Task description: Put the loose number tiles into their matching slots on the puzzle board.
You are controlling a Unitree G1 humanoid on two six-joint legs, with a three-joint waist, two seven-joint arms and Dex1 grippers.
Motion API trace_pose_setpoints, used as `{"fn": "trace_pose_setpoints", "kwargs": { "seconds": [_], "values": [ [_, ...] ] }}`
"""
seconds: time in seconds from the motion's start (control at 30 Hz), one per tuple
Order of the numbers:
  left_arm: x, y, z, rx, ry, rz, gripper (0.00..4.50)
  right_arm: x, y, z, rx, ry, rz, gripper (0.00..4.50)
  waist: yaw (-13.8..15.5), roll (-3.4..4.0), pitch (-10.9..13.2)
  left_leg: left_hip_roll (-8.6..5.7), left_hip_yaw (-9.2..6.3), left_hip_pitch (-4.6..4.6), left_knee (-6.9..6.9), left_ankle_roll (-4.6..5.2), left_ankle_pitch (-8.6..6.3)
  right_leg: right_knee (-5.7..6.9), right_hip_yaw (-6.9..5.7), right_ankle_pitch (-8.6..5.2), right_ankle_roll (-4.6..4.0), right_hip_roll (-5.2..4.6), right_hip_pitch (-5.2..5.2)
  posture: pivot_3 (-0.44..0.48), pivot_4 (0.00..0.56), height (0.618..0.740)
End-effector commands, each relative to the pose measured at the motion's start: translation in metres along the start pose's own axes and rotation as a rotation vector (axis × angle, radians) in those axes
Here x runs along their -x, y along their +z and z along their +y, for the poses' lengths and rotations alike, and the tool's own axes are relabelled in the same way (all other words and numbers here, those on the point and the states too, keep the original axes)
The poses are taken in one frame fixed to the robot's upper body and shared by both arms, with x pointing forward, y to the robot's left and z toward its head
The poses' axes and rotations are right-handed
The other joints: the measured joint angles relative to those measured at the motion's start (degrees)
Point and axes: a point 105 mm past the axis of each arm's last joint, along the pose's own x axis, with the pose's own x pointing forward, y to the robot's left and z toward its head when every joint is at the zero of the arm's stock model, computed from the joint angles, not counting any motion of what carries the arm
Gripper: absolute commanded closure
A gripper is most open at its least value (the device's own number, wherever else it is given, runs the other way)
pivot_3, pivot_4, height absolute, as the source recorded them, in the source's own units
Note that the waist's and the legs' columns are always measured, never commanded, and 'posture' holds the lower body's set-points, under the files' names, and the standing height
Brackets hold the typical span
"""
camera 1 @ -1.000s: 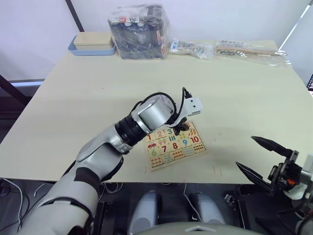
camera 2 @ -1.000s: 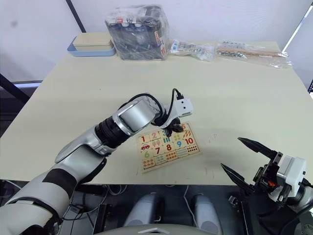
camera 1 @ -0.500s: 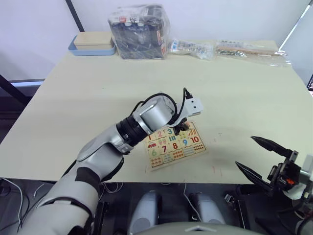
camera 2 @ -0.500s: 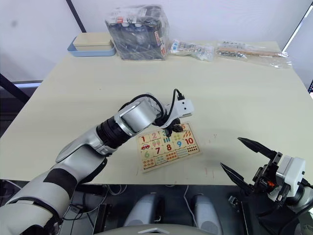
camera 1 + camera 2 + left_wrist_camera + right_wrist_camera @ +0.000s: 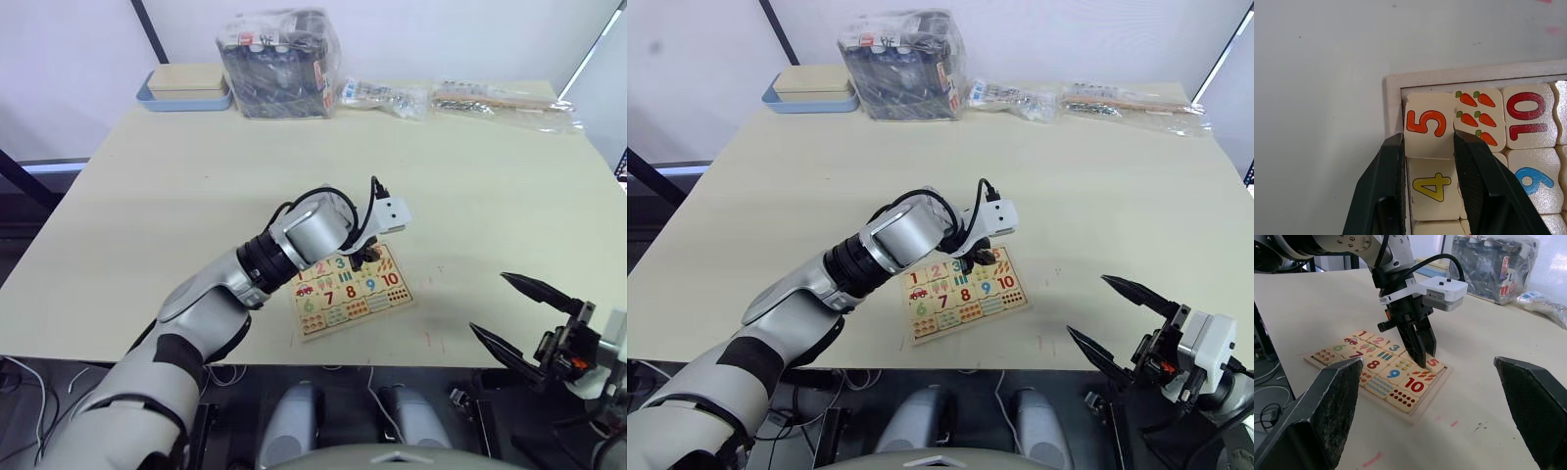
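Tile 5 (image 5: pixel 1426 125): sitting in the corner slot of the board's top row, slightly skewed, its lower edge overlapping tile 4 (image 5: pixel 1433 191) next to it.
Board (image 5: pixel 351 290): flat on the table (image 5: pixel 196 186) near the front edge, turned at an angle; tiles 1 to 4 sit along the top row, 6 to 10 below.
Edges: tile 5 lies tight against the raised frame on one side and the carrot picture square (image 5: pixel 1478 117) on the other.
Open room: bare table all around the board, wide and clear to the right and toward the back.
Left claw (image 5: pixel 1427 147): clenched on tile 5, one finger (image 5: pixel 1388 166) pressed on each side of it, tips down at the board.
Left arm: stretched forward across the table, wrist bent down over the board's far right corner.
Right claw (image 5: pixel 1117 318): released, fingers spread wide, hanging off the table's front right edge, well apart from the board.
Back of table: blue-edged tray (image 5: pixel 181 90), a bagged box (image 5: pixel 279 49) and plastic packets (image 5: pixel 500 98), far from the board.
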Motion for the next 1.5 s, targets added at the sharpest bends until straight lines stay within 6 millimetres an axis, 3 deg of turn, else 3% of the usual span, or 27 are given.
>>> {"fn": "trace_pose_setpoints", "kwargs": {
  "seconds": [0.03, 0.5, 0.67, 0.87, 1.2, 1.3, 1.5],
  "values": [
    [0.006, 0.011, 0.003, -0.037, 0.021, -0.019, 3.58, -0.001, 0.008, 0.002, 0.038, 0.004, -0.027, 0.0, 0.0, 0.0, 0.0, 0.0, 0.0, 0.0, 0.0, 0.0, 0.0, 0.0, 0.0, 0.0, 0.0, 0.0, 0.0, 0.0, 0.15, 0.74],
    [0.006, 0.012, 0.003, -0.029, 0.02, -0.023, 3.58, -0.001, 0.007, 0.001, 0.041, 0.0, -0.023, 0.0, 0.01, 0.0, 0.0, 0.0, 0.0, 0.0, 0.0, 0.0, 0.0, 0.0, 0.0, 0.0, 0.0, 0.0, 0.0, 0.0, 0.15, 0.74],
    [0.007, 0.014, 0.004, -0.016, 0.022, -0.032, 1.29, 0.0, 0.004, 0.002, 0.034, -0.003, -0.019, 0.0, 0.0, 0.0, 0.0, 0.0, 0.0, 0.0, 0.0, 0.0, 0.0, 0.0, 0.0, 0.0, 0.0, 0.0, 0.0, 0.0, 0.15, 0.74],
    [0.017, 0.018, 0.009, -0.004, 0.024, -0.065, 1.29, 0.0, 0.003, 0.002, 0.031, -0.007, -0.017, 0.0, -0.02, 0.0, 0.0, 0.0, 0.0, 0.0, 0.0, 0.0, 0.0, 0.0, 0.0, 0.0, 0.0, 0.0, 0.0, 0.0, 0.15, 0.74],
    [0.07, 0.029, 0.034, -0.005, -0.052, -0.205, 1.29, -0.001, 0.001, 0.0, 0.032, -0.005, -0.02, 0.0, 0.02, 0.01, -0.01, 0.01, 0.01, 0.01, 0.0, 0.0, 0.0, 0.01, 0.0, 0.0, -0.01, 0.01, -0.01, 0.0, 0.15, 0.74],
    [0.071, 0.035, 0.048, -0.087, 0.04, -0.32, 1.29, -0.002, 0.001, -0.001, 0.033, -0.002, -0.023, 0.0, 0.06, 0.02, -0.01, 0.0, 0.01, 0.0, 0.03, 0.0, 0.0, 0.0, -0.01, 0.0, 0.0, -0.01, 0.0, 0.0, 0.15, 0.74],
    [0.058, 0.024, 0.048, -0.147, -0.038, -0.397, 1.29, -0.004, 0.001, -0.003, 0.036, 0.004, -0.028, 0.0, -0.02, 0.02, -0.01, 0.0, 0.03, 0.01, 0.02, 0.0, 0.0, 0.02, 0.01, 0.01, 0.0, 0.01, 0.0, 0.0, 0.15, 0.74]
  ]
}}
